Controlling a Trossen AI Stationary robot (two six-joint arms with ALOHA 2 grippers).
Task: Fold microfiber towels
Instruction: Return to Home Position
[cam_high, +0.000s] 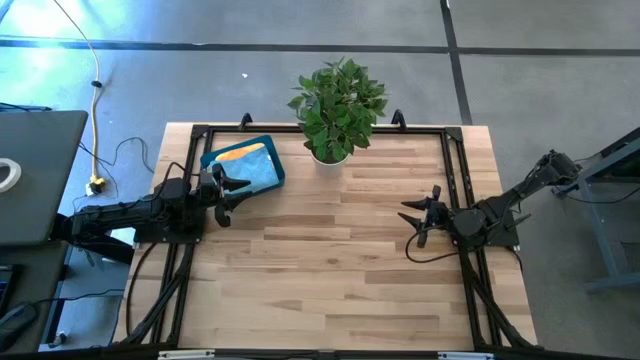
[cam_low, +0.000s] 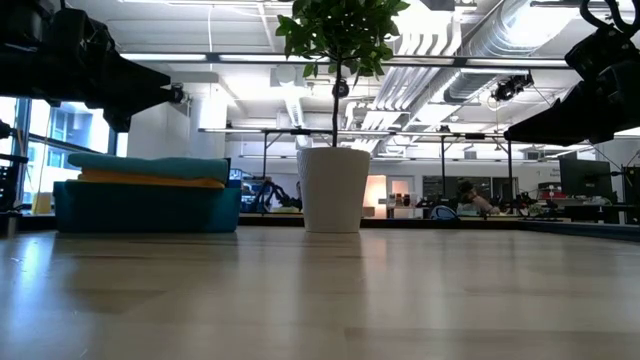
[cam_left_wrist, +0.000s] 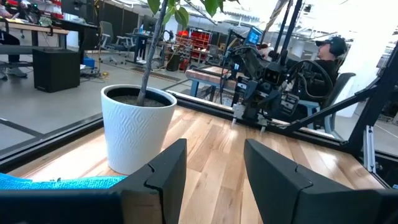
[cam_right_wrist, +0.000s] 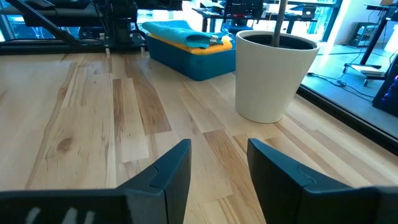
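- Seemingly with the folding done, the microfiber towels (cam_high: 248, 162) lay stacked in the blue tray (cam_low: 150, 212) at the far left of the wooden table (cam_high: 330, 265), and no loose cloth showed anywhere on the boards.
- A teal-blue towel (cam_right_wrist: 177, 29) topped the pile with an orange towel (cam_low: 150, 181) directly beneath it. The tray's wall hid whatever lay lower, so the number of cloths could not be counted.
- The left gripper (cam_high: 232, 190) hung just beside the tray's near corner, its fingers apart and holding nothing. That pose suited an arm with nothing more to deliver.
- The right gripper (cam_high: 418, 218) hovered above the table's right side, well apart from the tray. Its fingers were likewise spread and empty, and it pointed inward across the wood.
- Each arm sat low along its own edge of the table, which left the middle open. Judged from the task, this looked like a resting posture rather than a reach.
- A potted plant (cam_high: 335, 100) in a white pot (cam_low: 333, 190) stood at the far edge just beside the tray without touching it. Its place there probably explained why the tray was approached from the left arm's side.
- No further towel waited in view, so the work appeared essentially complete.
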